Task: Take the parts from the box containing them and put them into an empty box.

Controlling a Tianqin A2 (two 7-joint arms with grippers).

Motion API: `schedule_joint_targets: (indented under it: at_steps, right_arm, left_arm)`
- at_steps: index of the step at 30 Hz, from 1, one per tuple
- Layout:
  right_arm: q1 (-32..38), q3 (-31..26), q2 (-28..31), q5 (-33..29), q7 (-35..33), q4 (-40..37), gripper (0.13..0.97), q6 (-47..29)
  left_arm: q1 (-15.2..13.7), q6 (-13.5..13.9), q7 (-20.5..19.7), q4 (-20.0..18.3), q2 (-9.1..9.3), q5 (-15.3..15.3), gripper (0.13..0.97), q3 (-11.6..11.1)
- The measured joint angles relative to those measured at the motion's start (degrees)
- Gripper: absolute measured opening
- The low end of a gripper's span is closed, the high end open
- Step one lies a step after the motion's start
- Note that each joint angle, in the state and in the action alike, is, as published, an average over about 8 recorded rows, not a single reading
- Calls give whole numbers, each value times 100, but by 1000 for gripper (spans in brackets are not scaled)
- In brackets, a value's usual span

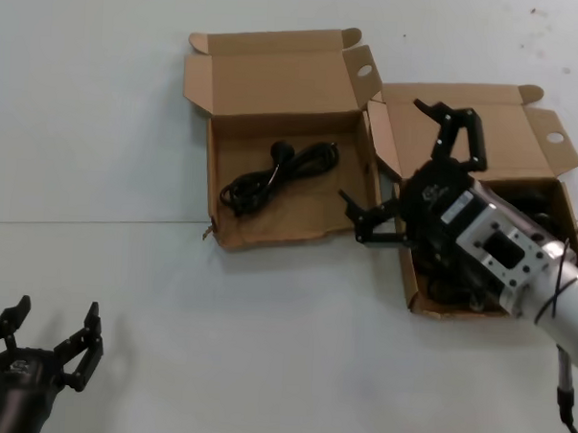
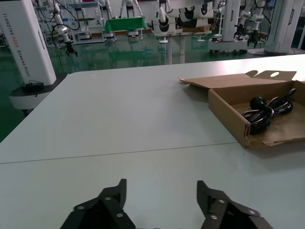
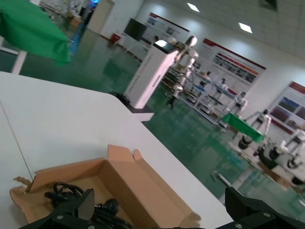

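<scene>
The squarer box with a ragged front rim (image 1: 269,237) stands on the left and holds one black coiled power cord (image 1: 276,175). The wider box (image 1: 508,145) stands to its right, with more black cords (image 1: 531,201) partly hidden under my right arm. My right gripper (image 1: 406,172) is open wide and empty, raised over the wider box's left side, next to the squarer box. In the right wrist view the gripper (image 3: 162,212) faces the squarer box (image 3: 128,183) and its cord (image 3: 64,191). My left gripper (image 1: 45,345) is open and empty, parked at the near left.
The white table (image 1: 293,351) has a seam line running across it beneath the boxes. Both lids stand open at the back with side flaps. The left wrist view shows the left gripper (image 2: 162,193) low over the table, with the squarer box (image 2: 228,112) and its cord (image 2: 267,110) far off.
</scene>
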Motion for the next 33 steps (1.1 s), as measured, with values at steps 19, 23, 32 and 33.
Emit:
schedule_joint_targets:
  at_steps: [19,23,32,33]
  right_arm:
    - [-1063,-160,339,1023,0,224,966,1328]
    - [-1285,-193,410,1236,0,271,966,1605]
    - [-1792,-269,572,1724,0,378,966,2237]
    - [-1847,-277,589,1776,0,390,966,2305]
  left_arm:
    - [0,0,3,0,0,-1,813,0]
    - [0,0,3,0,0,0,841,0]
    - [0,0,2,0,0,-1,933,0]
    - [0,0,2,0,0,-1,938,0]
